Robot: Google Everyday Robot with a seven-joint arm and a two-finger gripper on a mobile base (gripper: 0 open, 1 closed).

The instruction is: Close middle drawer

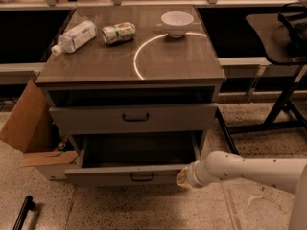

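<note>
The middle drawer (105, 175) stood pulled well out, under the taller drawer (96, 120). The hand (183, 177) sat low at the right end of its front, touching or just beside it. That looked to me like the place to push from. I could not tell how far open the hand was. A bottle (74, 36), can (119, 32) and bowl (177, 23) lay on the surface (168, 61) above.

Robotics lab: tool (183, 178) beside middle drawer (105, 175), terrazzo floor (144, 210).
</note>
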